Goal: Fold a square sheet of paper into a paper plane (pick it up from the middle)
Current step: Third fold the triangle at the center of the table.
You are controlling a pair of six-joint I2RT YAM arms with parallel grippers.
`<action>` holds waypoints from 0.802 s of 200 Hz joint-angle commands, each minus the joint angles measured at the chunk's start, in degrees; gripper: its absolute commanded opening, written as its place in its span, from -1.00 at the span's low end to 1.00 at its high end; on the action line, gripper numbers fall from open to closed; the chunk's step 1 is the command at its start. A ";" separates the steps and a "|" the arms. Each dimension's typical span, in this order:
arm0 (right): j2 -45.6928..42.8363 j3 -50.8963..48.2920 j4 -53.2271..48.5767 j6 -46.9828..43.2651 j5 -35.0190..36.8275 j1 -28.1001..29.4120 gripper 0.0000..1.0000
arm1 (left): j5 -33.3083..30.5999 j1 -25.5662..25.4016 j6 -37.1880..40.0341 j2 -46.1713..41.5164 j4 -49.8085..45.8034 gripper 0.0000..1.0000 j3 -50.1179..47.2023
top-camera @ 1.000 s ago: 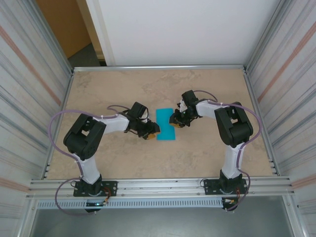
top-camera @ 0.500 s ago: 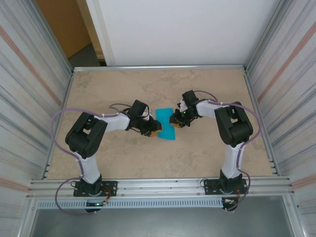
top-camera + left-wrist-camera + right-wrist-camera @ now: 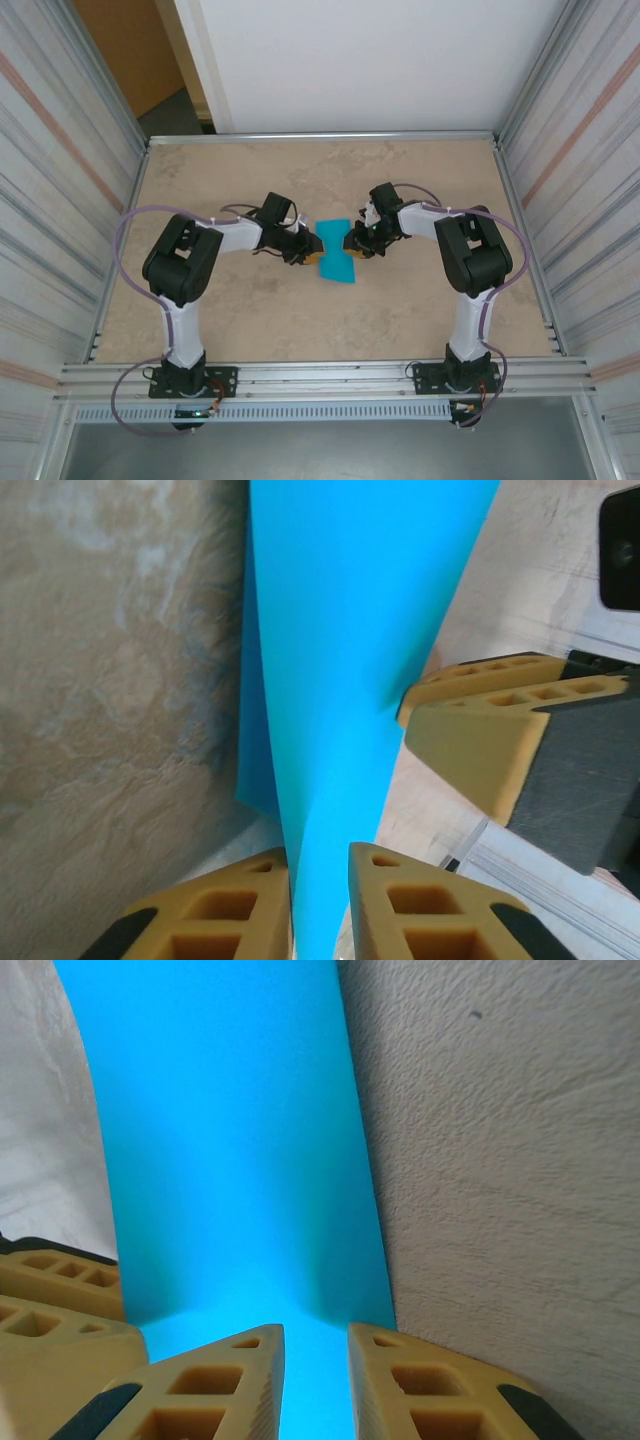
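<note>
Teal paper sheet [image 3: 338, 268] near desk [image 3: 400, 310] centre, pinched at waist. Left hand [image 3: 311, 254] is closing on one edge, right hand [image 3: 353, 243] nips opposite edge. Risks: stray creases from squeeze; tear if hands pull apart; slip from shallow grip.

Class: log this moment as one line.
left gripper: closing on thin teal-blue paper sheet | right gripper: shut on same sheet | sheet: pinched narrow at middle
</note>
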 commanded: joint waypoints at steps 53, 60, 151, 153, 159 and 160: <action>1.06 -1.76 -1.00 -0.21 4.30 -0.25 -0.40 | 3.31 0.17 2.40 1.79 -3.66 -0.78 2.01; 0.66 -1.58 -0.93 -0.26 4.30 -0.30 -0.39 | 3.32 0.17 2.41 1.88 -3.85 -0.82 2.10; -19.16 -12.19 12.56 -11.19 17.77 1.38 0.30 | 1.56 0.17 -2.99 -1.63 -3.26 -1.00 1.09; -19.65 -12.58 12.95 -11.53 18.41 1.63 0.32 | 1.43 0.17 -3.09 -1.72 -3.20 -1.00 1.06; -21.08 -13.85 14.09 -12.82 19.89 2.70 0.36 | 1.47 0.17 -3.53 -1.89 -3.15 -1.00 1.06; -21.31 -14.07 14.23 -13.02 20.13 2.82 0.37 | 1.56 0.17 -3.59 -1.94 -3.15 -1.00 1.05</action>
